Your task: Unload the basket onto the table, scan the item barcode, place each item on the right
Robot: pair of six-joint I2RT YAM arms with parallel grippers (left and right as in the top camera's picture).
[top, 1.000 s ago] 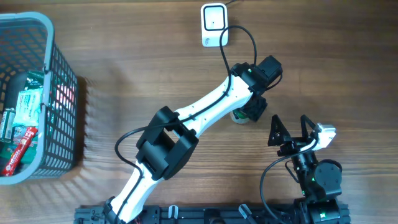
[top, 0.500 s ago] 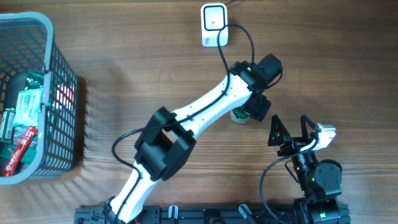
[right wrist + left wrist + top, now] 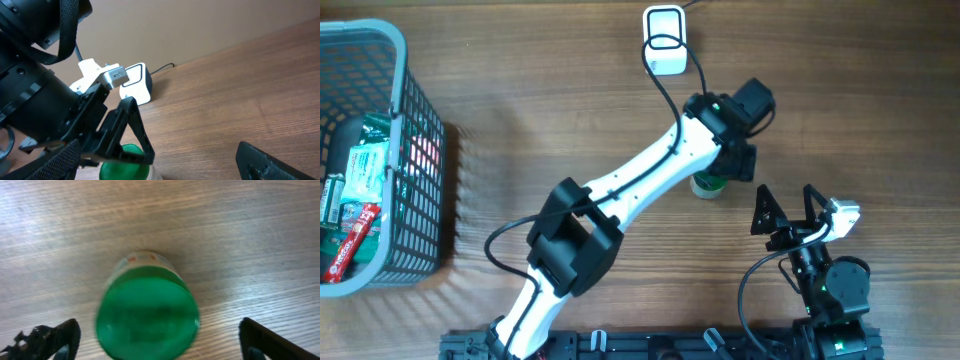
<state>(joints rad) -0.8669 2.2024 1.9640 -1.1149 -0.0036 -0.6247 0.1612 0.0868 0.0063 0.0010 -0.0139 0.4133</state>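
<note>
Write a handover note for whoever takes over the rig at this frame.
Left gripper: open, straddling the green-capped bottle without touching it.
Right gripper: open, empty, off to the bottle's right.
Bottle: upright on the table, apart from the white scanner.
Done: cannot tell whether the barcode was scanned.
Left: probably grasp the bottle and show its barcode to the scanner.

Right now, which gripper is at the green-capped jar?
The left gripper: its open jaws flank the green-capped jar without gripping it. The right gripper is open and empty, off to the side of the jar.
</note>
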